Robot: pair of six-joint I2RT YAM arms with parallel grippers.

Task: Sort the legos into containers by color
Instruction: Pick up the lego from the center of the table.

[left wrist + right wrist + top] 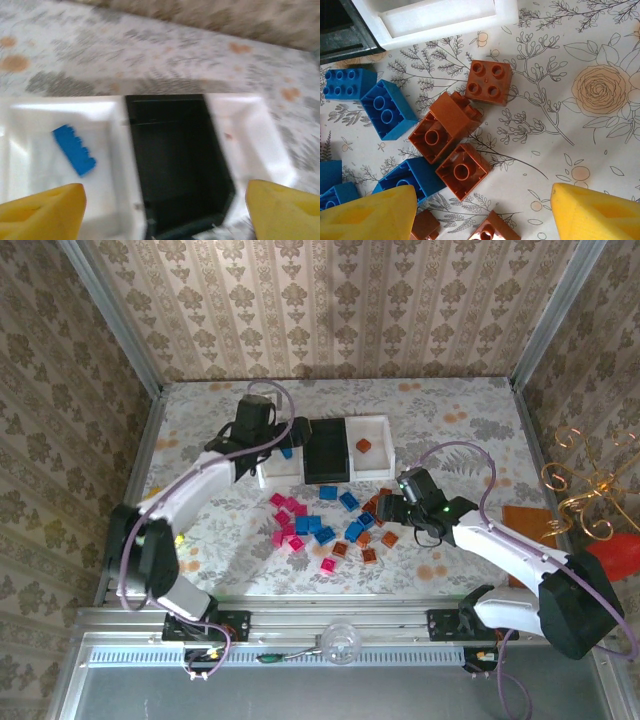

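Tabletop (600, 150): legos (445, 135) under R hand (482, 217)

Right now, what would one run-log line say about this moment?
left end effector: open above trays | blue brick: in white tray | right end effector: open above orange-brown bricks

The left arm reaches far forward, wrist tipped downward, the left gripper (292, 436) with its yellow fingers (42, 210) spread wide and empty, while the right arm bends inward, the right gripper (383, 510) likewise gaping, fingertips (592, 212) well apart.
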